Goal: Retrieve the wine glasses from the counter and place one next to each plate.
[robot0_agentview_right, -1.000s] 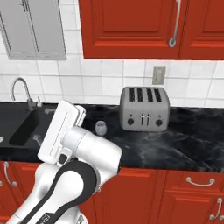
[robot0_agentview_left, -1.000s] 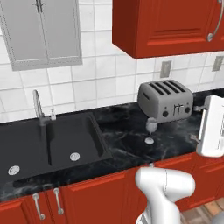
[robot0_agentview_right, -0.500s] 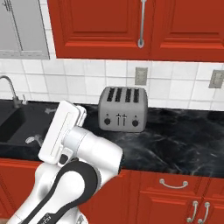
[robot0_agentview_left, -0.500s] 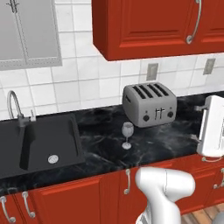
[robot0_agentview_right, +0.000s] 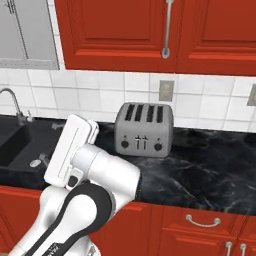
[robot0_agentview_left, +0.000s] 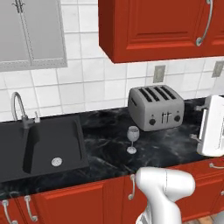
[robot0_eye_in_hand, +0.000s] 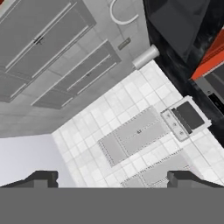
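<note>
Black marbled stone of the counter point(robot0_agentview_left: 109, 146), running over red cabinet doors point(robot0_agentview_left: 83, 203). Clear stemmed wine glass point(robot0_agentview_left: 132, 139) upright on it, in the left base view, in front of the silver toaster point(robot0_agentview_left: 156, 107) and a little to its left, apart from it. To the left of the glass, well apart, the inset black sink point(robot0_agentview_left: 41, 146) with a curved tap point(robot0_agentview_left: 18, 109) at its back edge. White tiled wall point(robot0_agentview_left: 100, 83) behind, with a grey outlet point(robot0_agentview_left: 159, 74) above the toaster and red upper cabinets point(robot0_agentview_left: 162, 26) over that.

From the right base view, toaster point(robot0_agentview_right: 144, 129) square on, slots on top, two knobs on its front; wine glass hidden behind the white arm point(robot0_agentview_right: 85, 185) that rises at lower left.

In the hand view, gripper point(robot0_eye_in_hand: 113, 177) aimed off toward white tiles and grey cabinet fronts point(robot0_eye_in_hand: 52, 52); two dark fingertips point(robot0_eye_in_hand: 41, 177) set far apart at the bottom corners, jaws spread wide, nothing between them.
</note>
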Motion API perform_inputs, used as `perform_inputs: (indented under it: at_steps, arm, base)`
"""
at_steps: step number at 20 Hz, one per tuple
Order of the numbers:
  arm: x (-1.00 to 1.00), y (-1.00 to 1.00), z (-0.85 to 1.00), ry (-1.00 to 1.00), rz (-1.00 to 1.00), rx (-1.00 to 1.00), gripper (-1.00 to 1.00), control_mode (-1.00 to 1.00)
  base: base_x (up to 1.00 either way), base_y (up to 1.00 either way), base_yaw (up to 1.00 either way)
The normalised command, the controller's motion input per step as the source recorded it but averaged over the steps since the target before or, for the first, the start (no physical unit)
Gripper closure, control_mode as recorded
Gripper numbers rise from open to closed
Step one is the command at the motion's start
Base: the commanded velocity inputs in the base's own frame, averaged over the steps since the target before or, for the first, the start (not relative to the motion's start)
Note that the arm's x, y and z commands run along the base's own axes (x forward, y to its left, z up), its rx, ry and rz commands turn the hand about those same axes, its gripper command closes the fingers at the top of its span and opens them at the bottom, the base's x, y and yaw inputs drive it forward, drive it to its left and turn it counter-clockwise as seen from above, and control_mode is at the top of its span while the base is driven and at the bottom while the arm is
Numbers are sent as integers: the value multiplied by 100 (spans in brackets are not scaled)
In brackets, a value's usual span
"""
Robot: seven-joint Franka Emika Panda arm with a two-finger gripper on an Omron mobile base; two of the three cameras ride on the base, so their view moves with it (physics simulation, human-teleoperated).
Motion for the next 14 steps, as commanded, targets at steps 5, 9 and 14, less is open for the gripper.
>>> perform_inputs:
  at_steps: [5,9,14]
  arm:
    - [0,0,0,0,0,0,-100,100]
    - [0,0,0,0,0,0,-100,100]
    - [2,-1,-1,1,4,1,-100,-100]
  base:
    - [0,3,34]
    - [0,0,31]
    - [3,-3,18]
